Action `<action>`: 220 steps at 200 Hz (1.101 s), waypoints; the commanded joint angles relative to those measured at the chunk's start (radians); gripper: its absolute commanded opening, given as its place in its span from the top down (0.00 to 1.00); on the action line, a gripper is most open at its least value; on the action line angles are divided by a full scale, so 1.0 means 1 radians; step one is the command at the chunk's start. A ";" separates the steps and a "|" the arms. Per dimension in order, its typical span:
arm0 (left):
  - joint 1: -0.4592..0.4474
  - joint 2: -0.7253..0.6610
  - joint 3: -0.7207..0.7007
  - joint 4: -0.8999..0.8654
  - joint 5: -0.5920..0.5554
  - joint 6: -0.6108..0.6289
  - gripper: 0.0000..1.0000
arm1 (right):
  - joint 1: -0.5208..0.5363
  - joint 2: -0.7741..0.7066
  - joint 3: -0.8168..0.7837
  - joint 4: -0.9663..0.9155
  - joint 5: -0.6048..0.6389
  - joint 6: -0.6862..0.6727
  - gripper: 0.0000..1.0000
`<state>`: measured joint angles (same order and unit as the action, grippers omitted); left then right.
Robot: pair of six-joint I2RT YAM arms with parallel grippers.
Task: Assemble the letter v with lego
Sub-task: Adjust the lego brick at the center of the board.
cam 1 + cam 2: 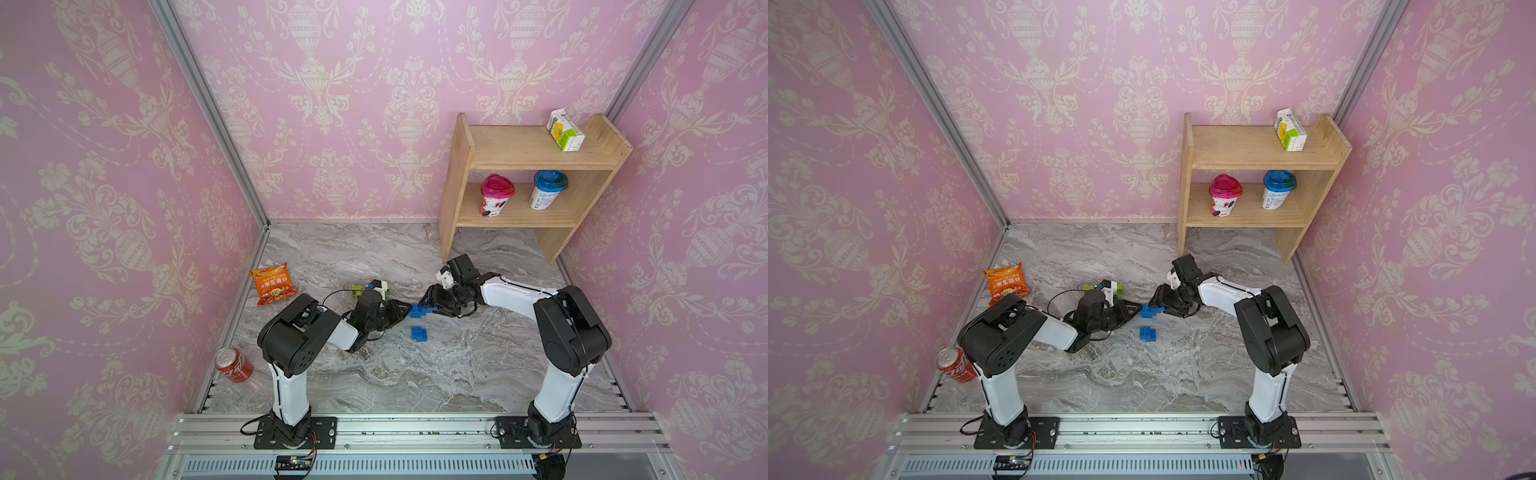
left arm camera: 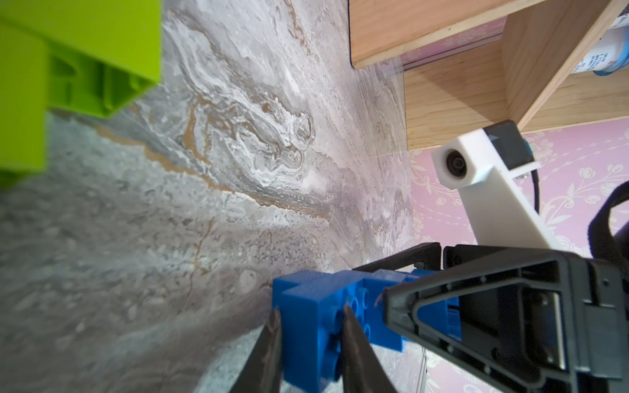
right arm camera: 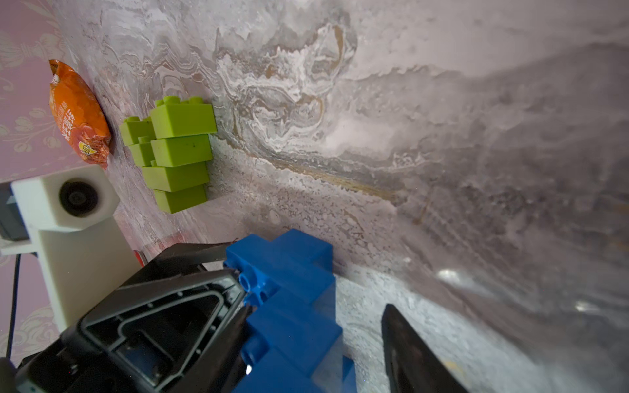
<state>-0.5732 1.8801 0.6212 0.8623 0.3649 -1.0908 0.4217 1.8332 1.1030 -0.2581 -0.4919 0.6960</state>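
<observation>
Inward both arms reach: left pincer (image 2: 311, 309) grips blue lego (image 1: 416, 311), right pincer (image 3: 316, 309) gapes.

A stepped stack of blue bricks (image 1: 419, 311) is mid-counter (image 1: 415, 374), one end pinched between the left fingers (image 2: 355, 343). A smaller blue cluster (image 1: 419, 333) sits on the counter just in front of it. A staggered lime green stack (image 3: 177, 153) lies apart, farther back and left

Bright, even light; near green lego (image 2: 30, 112) blurred; wide-angle bowing.
</observation>
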 commanded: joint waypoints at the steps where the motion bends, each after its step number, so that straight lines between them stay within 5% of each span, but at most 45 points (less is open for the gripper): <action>1: -0.007 0.000 -0.010 -0.112 -0.037 0.001 0.75 | 0.012 0.006 0.020 0.014 -0.010 0.011 0.41; 62: -0.007 -0.005 -0.013 -0.104 -0.033 0.001 0.66 | 0.017 0.010 0.029 0.007 -0.007 0.012 0.54; 144: -0.001 -0.213 -0.084 -0.178 -0.060 0.103 0.31 | 0.020 0.012 0.048 -0.019 0.000 0.002 0.59; 181: -0.037 -0.338 -0.079 -0.343 -0.015 0.266 0.31 | 0.022 0.011 0.059 -0.037 0.004 -0.008 0.58; 220: -0.113 -0.298 -0.034 -0.394 0.011 0.387 0.34 | 0.020 0.018 0.063 -0.081 0.000 -0.040 0.58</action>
<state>-0.6521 1.5517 0.5468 0.5758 0.3428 -0.8356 0.4347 1.8343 1.1416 -0.2836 -0.4911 0.6987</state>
